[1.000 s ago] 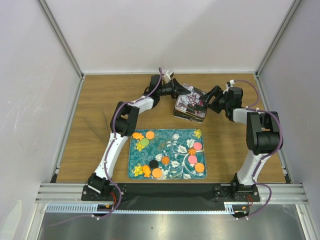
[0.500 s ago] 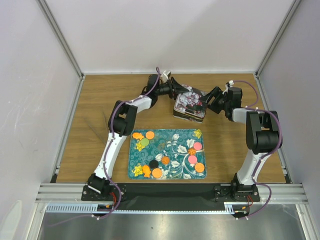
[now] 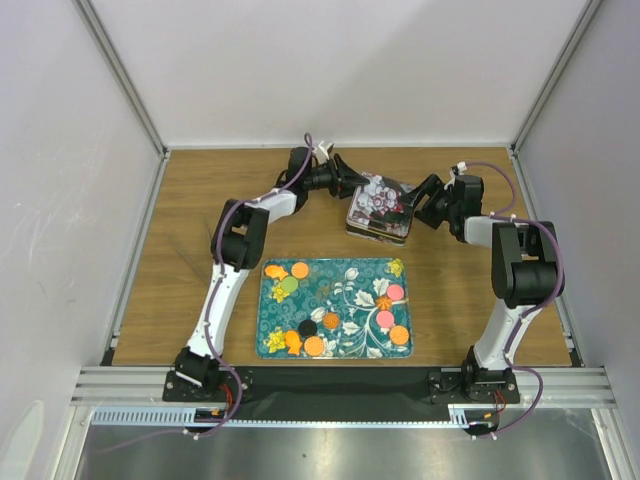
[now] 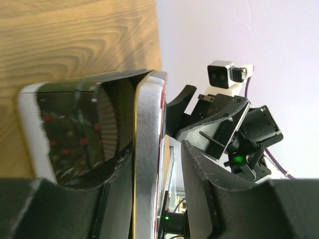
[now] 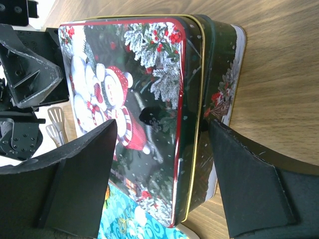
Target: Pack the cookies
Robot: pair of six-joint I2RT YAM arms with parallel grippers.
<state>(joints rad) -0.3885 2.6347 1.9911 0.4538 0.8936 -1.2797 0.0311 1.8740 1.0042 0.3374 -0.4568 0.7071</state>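
Several cookies, among them an orange one (image 3: pixel 299 270), a pink one (image 3: pixel 396 292) and a black one (image 3: pixel 307 327), lie on the teal flowered tray (image 3: pixel 340 264). Behind it stands a dark snowman tin (image 3: pixel 380 205) (image 5: pixel 149 89) with its lid on. My left gripper (image 3: pixel 352 188) (image 4: pixel 157 149) is open at the tin's far left edge, its jaws astride the lid rim (image 4: pixel 148 149), one finger against the tin and the other clear of it. My right gripper (image 3: pixel 412 207) (image 5: pixel 164 124) is open at the tin's right edge, one finger over the lid and one beside the base.
Bare wood surrounds the tin and tray. The tray's corner (image 5: pixel 119 219) shows just past the tin in the right wrist view. White walls and metal frame posts (image 3: pixel 140 110) enclose the table on three sides.
My left gripper's jaws have spread and the arm has slid back along the tin's far edge. The right jaws have narrowed slightly around the tin, which has stayed in about the same place.
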